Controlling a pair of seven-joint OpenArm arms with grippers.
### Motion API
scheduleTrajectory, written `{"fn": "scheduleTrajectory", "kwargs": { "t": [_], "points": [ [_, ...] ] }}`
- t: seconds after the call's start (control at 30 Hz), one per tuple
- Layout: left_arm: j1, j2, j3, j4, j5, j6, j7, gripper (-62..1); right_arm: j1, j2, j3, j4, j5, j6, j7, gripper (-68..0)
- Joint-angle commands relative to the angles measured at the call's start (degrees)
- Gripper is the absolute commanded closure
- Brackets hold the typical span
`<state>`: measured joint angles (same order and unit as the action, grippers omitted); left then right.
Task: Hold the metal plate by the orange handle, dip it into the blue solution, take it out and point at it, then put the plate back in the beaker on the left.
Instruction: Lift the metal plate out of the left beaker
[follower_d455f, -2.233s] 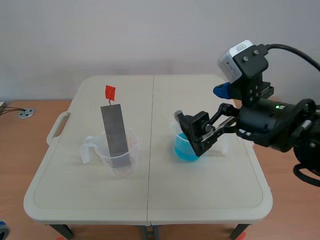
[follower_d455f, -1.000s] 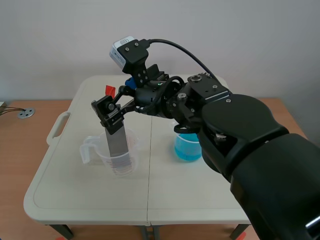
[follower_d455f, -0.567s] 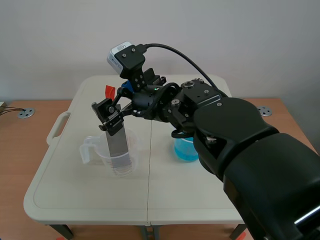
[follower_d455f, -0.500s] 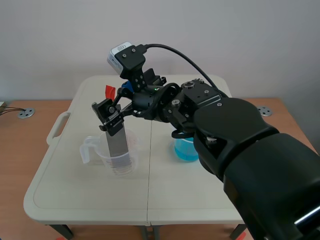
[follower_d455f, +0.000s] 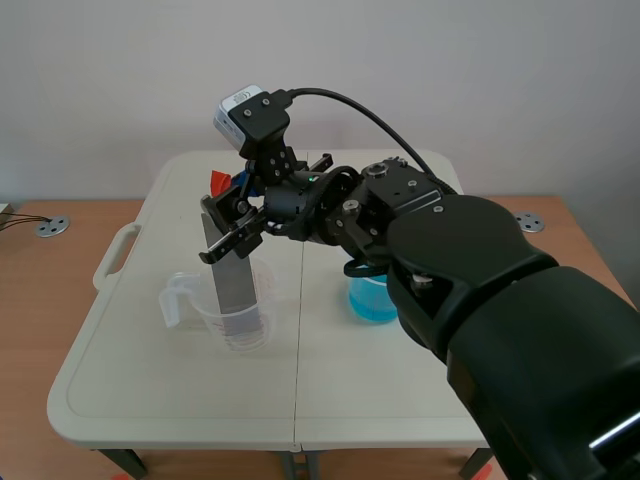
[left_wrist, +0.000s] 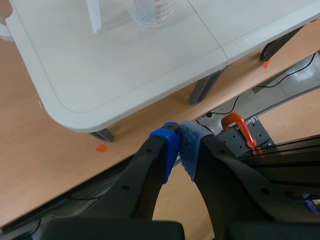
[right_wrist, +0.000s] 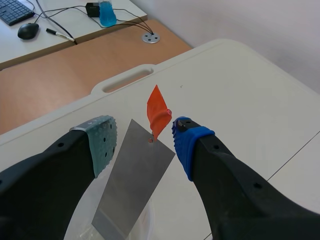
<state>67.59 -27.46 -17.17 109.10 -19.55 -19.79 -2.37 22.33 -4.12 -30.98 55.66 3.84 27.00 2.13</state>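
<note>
While the right claw (right_wrist: 142, 136) is partly open, the orange handle (right_wrist: 157, 115) sits right inside it. Squeeze only that, gently.

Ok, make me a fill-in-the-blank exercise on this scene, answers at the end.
The metal plate stands in a clear ____.
The right end effector, either side of the orange handle, is ____.
The left end effector is ____, holding nothing.
The solution nearby is ____.
Missing words: beaker, open, shut, blue.
</note>
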Motion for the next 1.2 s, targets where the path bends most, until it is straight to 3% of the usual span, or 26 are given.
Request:
{"fn": "scheduleTrajectory", "kwargs": {
  "t": [0.0, 0.1, 0.47, 0.8, 0.9, 1.03, 1.17],
  "points": [
    [-0.13, 0.28, 0.22, 0.35, -0.35, -0.33, -0.74, -1.6, 1.64, -0.35, 0.13, 0.94, -0.13, 0.07, 1.22, -21.9],
    [-0.13, 0.28, 0.22, 0.35, -0.35, -0.33, -0.74, -1.6, 1.64, -0.35, 0.13, 0.94, -1.18, 0.07, 2.25, -18.3],
    [-0.13, 0.28, 0.22, 0.35, -0.35, -0.35, -0.72, -1.6, 1.64, -0.33, 0.13, 0.94, -2.34, 0.04, 3.39, -18.0],
    [-0.13, 0.28, 0.22, 0.35, -0.33, -0.48, -0.74, -1.6, 1.62, -0.15, 0.13, 0.94, -2.58, 0.04, 3.52, -1.9],
    [-0.13, 0.28, 0.22, 0.35, -0.33, -0.48, -0.74, -1.6, 1.62, 0.09, 0.13, 0.94, -2.58, 0.07, 5.03, -1.3],
    [-0.13, 0.28, 0.22, 0.35, -0.33, -0.5, -0.76, -1.6, 1.64, 0.7, 0.15, 0.96, -3.43, 1.7, 7.98, -1.3],
    [-0.13, 0.28, 0.22, 0.35, -0.33, -0.5, -0.76, -1.6, 1.51, 1.27, 0.15, 0.96, -3.56, 6.84, 10.71, -1.3]
  ]
}}
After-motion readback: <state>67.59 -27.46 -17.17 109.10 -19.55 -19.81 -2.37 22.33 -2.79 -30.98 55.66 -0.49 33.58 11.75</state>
